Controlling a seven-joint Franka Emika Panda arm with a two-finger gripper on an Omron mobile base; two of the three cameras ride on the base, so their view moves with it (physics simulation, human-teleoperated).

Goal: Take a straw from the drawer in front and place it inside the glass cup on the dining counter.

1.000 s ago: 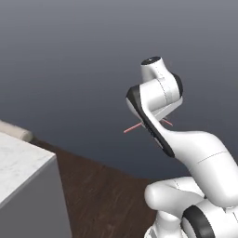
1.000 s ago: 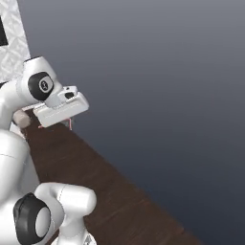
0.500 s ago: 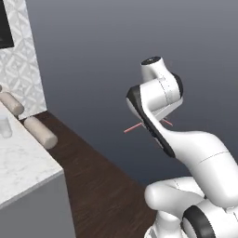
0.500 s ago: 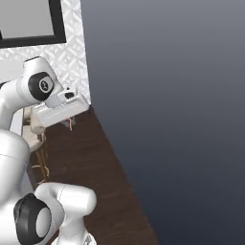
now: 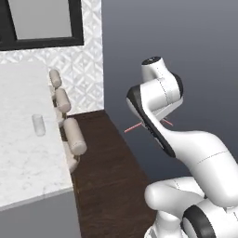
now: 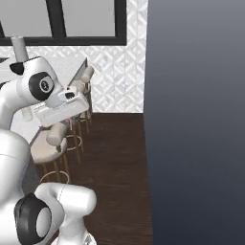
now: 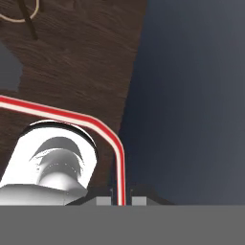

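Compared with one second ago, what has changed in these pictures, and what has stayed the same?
The base has turned, so both base views swept round: the dining counter with the glass cup, the stools and the tiled wall have come into sight. The things themselves did not move. The arm keeps its pose, and the gripper stays shut on the straw.

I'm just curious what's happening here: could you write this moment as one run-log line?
phase: carrying | gripper: shut on straw | glass cup: upright on dining counter, no straw in it
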